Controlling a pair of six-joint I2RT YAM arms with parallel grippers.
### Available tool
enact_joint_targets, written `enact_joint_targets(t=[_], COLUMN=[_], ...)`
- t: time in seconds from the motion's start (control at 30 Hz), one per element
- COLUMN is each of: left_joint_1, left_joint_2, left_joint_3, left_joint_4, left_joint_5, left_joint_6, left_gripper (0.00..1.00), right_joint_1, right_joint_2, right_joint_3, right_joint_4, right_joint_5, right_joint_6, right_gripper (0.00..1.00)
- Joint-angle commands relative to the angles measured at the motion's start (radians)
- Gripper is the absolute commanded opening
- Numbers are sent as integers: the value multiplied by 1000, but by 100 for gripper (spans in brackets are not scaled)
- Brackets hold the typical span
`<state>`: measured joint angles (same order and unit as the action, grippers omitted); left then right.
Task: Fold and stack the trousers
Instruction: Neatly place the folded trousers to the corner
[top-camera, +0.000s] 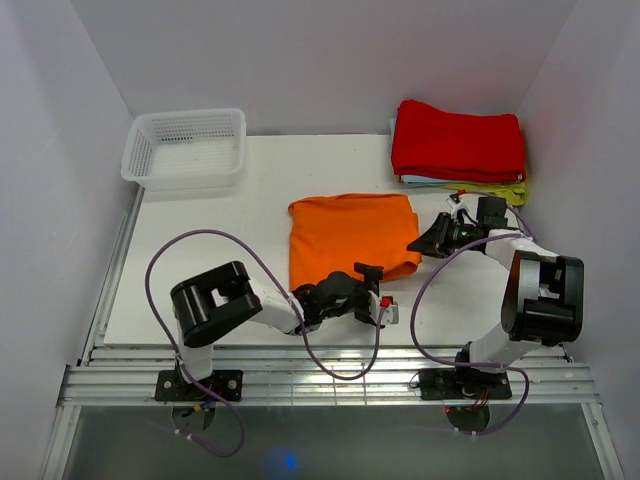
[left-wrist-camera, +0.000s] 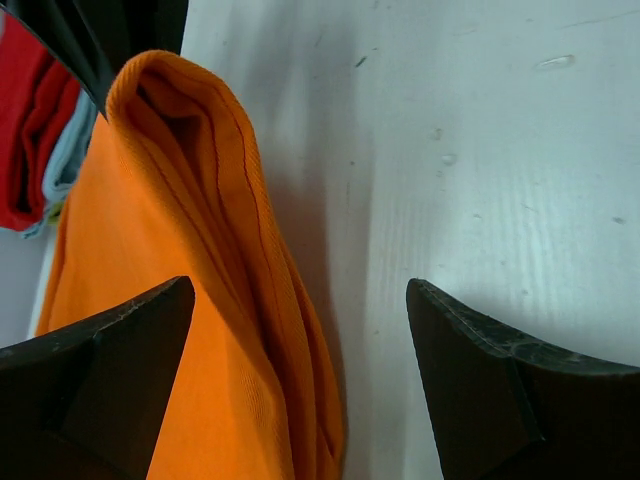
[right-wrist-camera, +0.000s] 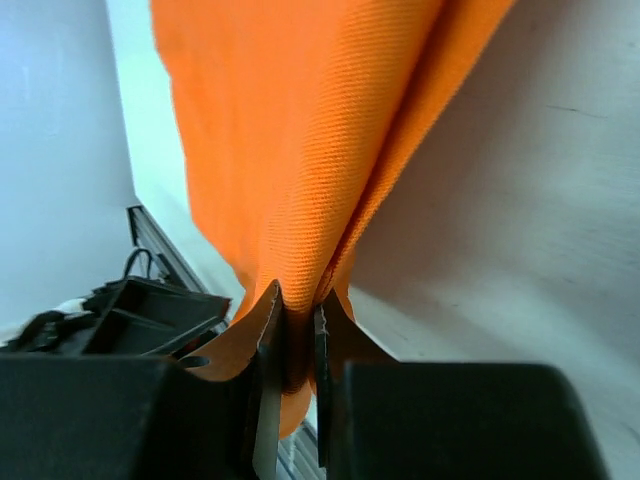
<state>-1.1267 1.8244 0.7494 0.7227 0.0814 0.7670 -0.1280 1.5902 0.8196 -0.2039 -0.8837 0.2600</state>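
At counter (top-camera: 200, 230) centre, trousers (top-camera: 350, 235) folded to a square; right fingers (right-wrist-camera: 340, 345) pinch the right edge, left fingers (left-wrist-camera: 500, 390) wide; stacking not done

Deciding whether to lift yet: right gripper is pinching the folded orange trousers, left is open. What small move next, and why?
Probably close the left gripper on the folded edge of the trousers lying between its open fingers. The right gripper pinches only one edge; a one-sided lift would likely spill the fold.
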Motion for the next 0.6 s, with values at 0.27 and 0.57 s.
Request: enact_joint_targets(t=[0.27, 0.57], left_joint_1=[-5, 14], left_joint_2=[246, 191], left_joint_3=[88, 116], left_joint_4=[411, 229], left_joint_5=[-268, -194], left_joint_6=[189, 59], left_gripper=[95, 33], right_joint_1=[4, 2], right_joint_2=[-22, 5], right_joint_3=[-5, 27], right_joint_4=[-6, -89], right_joint_5=[-95, -8], right_joint_6=[122, 67], right_gripper=[8, 40])
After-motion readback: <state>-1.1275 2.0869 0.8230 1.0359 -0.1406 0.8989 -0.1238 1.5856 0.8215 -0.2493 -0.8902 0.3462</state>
